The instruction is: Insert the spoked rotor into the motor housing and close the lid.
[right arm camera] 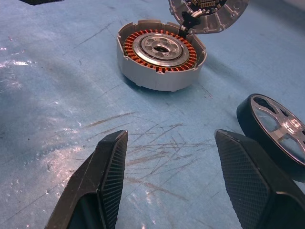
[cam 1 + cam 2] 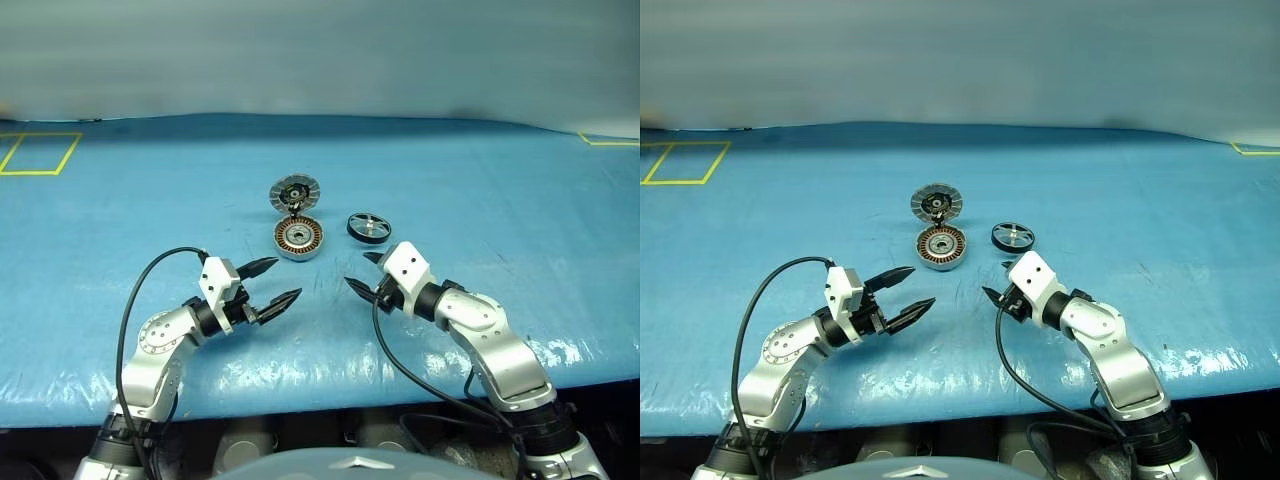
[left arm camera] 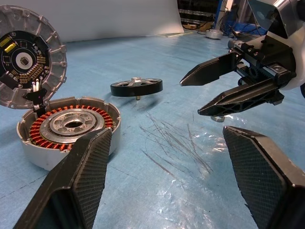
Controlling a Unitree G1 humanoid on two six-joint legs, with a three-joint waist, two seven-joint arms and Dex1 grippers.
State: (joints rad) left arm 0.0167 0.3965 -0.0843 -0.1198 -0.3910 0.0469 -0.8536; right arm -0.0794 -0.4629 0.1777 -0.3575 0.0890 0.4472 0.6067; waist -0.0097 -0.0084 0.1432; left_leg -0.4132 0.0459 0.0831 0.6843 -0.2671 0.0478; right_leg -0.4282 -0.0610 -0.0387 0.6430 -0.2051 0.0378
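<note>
The motor housing (image 2: 299, 238), a round silver case with a copper winding ring, lies on the blue table mid-scene. Its lid (image 2: 293, 192) stands swung open behind it, silver segments showing. The spoked rotor (image 2: 369, 227), a small black-rimmed wheel, lies flat on the table to the housing's right. My left gripper (image 2: 270, 283) hovers open in front of the housing, a little to its left, with nothing between its fingers. Open and empty too, my right gripper (image 2: 362, 271) sits just in front of the rotor. In the right wrist view the housing (image 1: 161, 53) and the rotor (image 1: 279, 133) lie beyond the fingers.
The blue table cover (image 2: 480, 200) stretches wide on all sides, scratched in front of the housing. Yellow tape marks (image 2: 40, 153) lie at the far left and far right corners. The table's front edge (image 2: 320, 405) runs just under my arms.
</note>
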